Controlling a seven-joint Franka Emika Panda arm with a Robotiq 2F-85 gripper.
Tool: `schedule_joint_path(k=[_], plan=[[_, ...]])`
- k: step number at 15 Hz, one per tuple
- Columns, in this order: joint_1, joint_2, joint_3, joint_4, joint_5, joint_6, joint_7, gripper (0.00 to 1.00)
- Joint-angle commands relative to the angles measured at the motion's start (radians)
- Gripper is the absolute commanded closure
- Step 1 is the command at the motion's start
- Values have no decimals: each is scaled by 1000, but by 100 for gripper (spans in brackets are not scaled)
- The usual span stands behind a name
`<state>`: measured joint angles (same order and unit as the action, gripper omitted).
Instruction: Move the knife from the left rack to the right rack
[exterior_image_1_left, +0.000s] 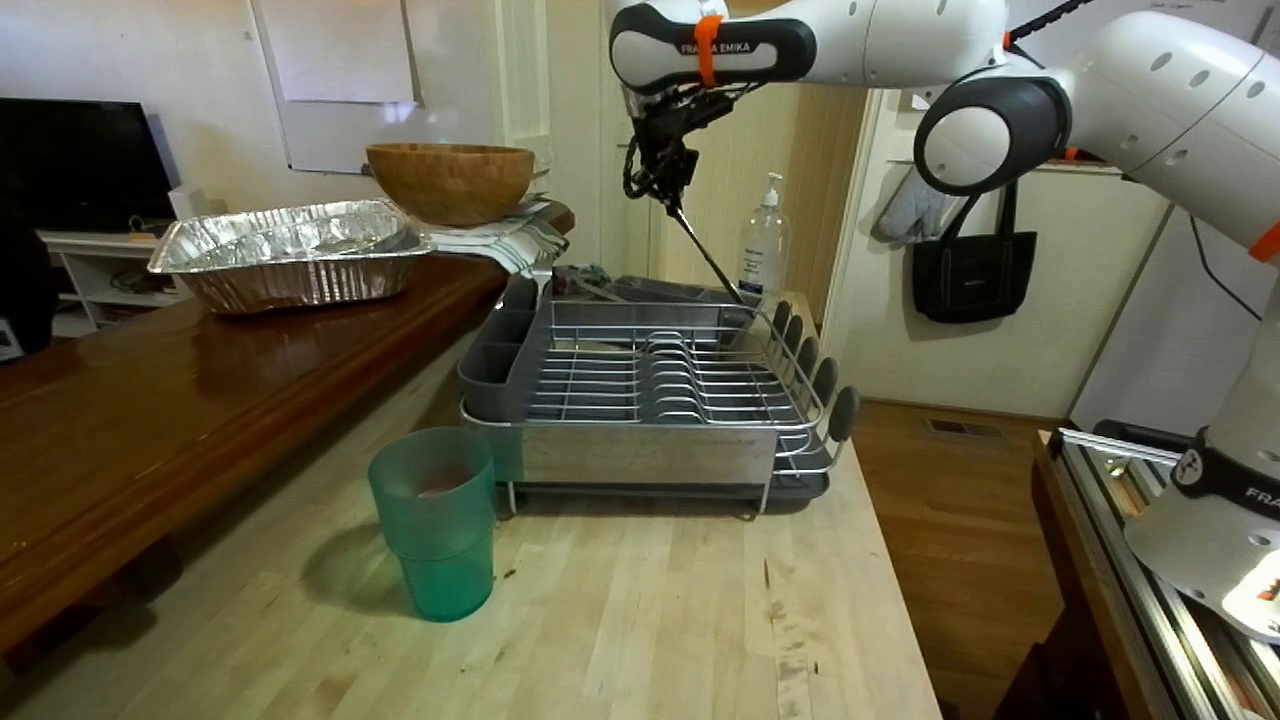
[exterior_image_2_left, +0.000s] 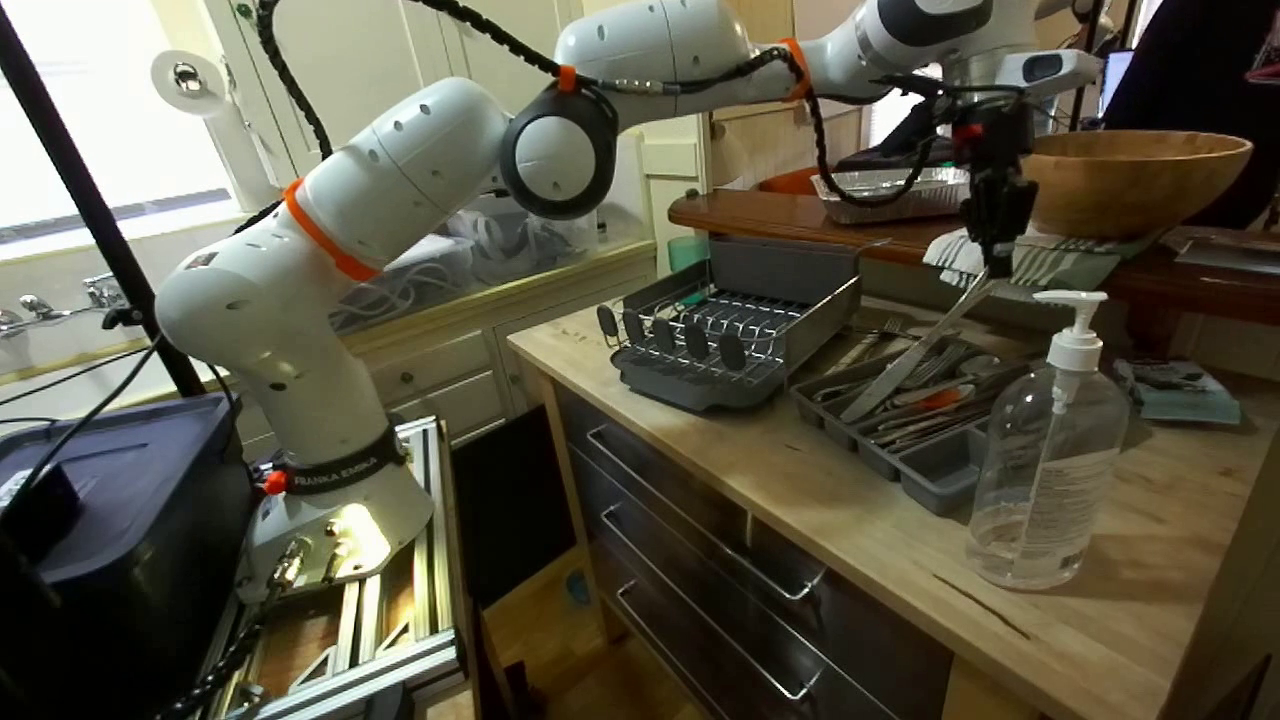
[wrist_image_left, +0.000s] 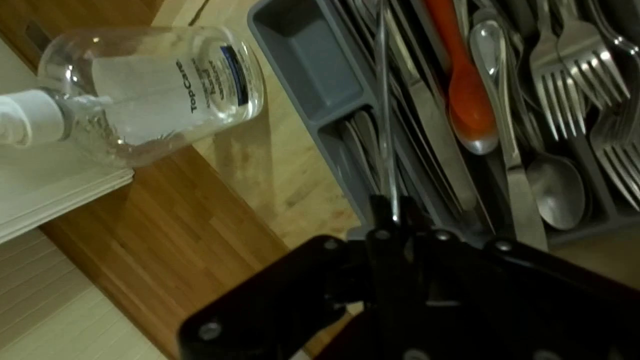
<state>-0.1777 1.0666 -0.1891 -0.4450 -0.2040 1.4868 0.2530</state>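
My claw is clenched on the upper end of the knife, and straight away I'm wary: something this slim, pinched at one end, could pivot. It slants down over the cutlery tray, and if the blade bumps a partition or that orange spoon, I'd expect it to twist in the grip or spring loose. Let go at this slant and it may land across the other cutlery, or skid off the rim onto the counter. The pump bottle stands just beside the tray, to the right; a careless low swing that way might topple it.

Now, what I can't see. In the wrist view the claw is black on black, so how much handle it holds is hard to judge. The tip runs off the top there; in an exterior view it reaches the tray's near left part, touching or just above, I can't tell. Farther out, the dish drainer hides most of the tray in an exterior view. I'm guessing the drainer is the left rack and the tray the right.
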Motion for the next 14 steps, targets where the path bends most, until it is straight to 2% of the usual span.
schedule_joint_path(k=[1,7,14], plan=[[-3,-31,1,0,18,83,18,98],[31,0,-35,-12,-27,129,45,98],[49,53,-90,-7,-68,97,73,98]])
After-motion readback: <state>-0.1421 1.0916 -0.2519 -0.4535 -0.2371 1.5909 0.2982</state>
